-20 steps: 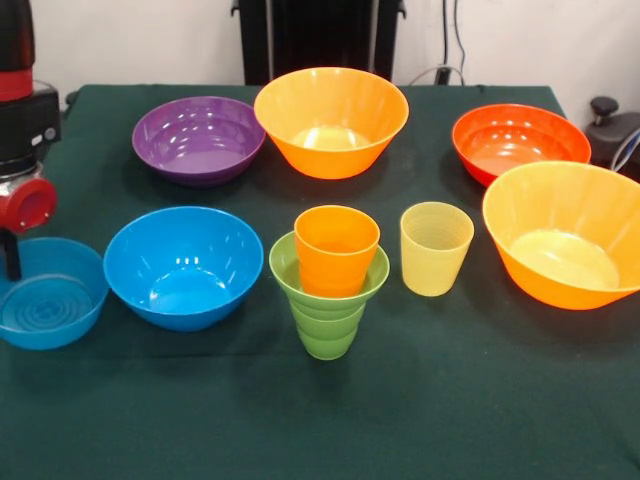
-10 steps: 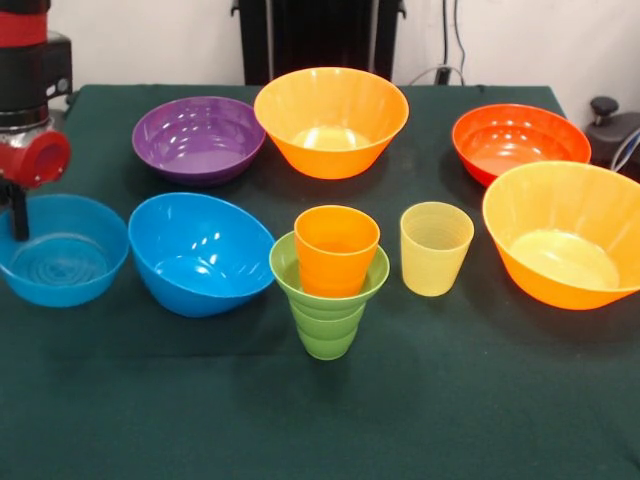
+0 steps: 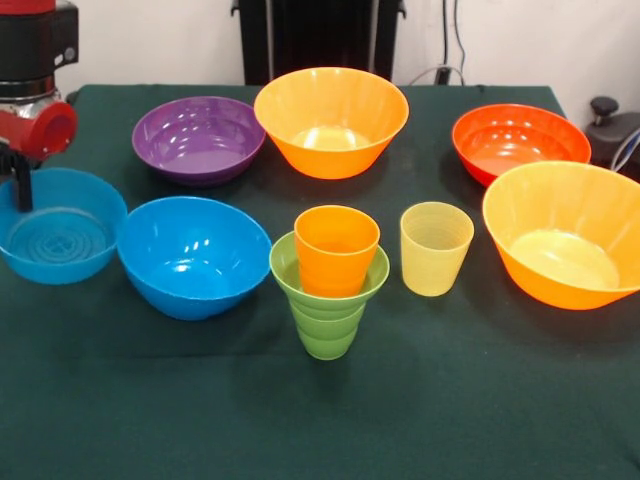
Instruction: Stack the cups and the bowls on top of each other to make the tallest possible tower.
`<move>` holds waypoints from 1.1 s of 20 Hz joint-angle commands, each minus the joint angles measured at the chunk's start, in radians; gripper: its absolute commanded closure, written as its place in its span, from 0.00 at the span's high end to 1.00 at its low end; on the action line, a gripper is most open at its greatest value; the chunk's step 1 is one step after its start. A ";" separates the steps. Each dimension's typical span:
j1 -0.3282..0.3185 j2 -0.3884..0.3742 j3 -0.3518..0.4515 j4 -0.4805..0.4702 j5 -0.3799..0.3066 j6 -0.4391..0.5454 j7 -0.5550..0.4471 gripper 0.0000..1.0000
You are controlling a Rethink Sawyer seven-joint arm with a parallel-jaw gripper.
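At the far left my gripper [image 3: 20,198] holds the small translucent blue bowl [image 3: 70,235] by its rim, one black finger reaching inside it. The bowl hangs beside the medium blue bowl [image 3: 195,258], almost touching it. In the middle stands the tower: a green ribbed cup [image 3: 325,325], a small green bowl [image 3: 283,268] on it, and an orange cup [image 3: 337,248] in that bowl. A pale yellow cup [image 3: 435,250] stands upright just right of the tower.
At the back are a purple bowl [image 3: 198,140], a big orange bowl [image 3: 330,122] and a red-orange bowl [image 3: 520,142]. A second big orange bowl [image 3: 565,235] sits at the right. A black device [image 3: 612,125] stands off the table's right edge.
The gripper has risen and moved right with the small translucent blue bowl. It nudged the medium blue bowl, which tipped and still leans a little, slightly further right.
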 commanded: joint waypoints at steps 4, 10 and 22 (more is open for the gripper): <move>0.053 -0.018 -0.055 0.028 -0.055 0.158 -0.125 0.00; 0.053 -0.026 -0.060 0.013 -0.047 0.186 -0.144 0.00; 0.035 -0.131 0.031 0.039 0.064 0.297 -0.205 0.00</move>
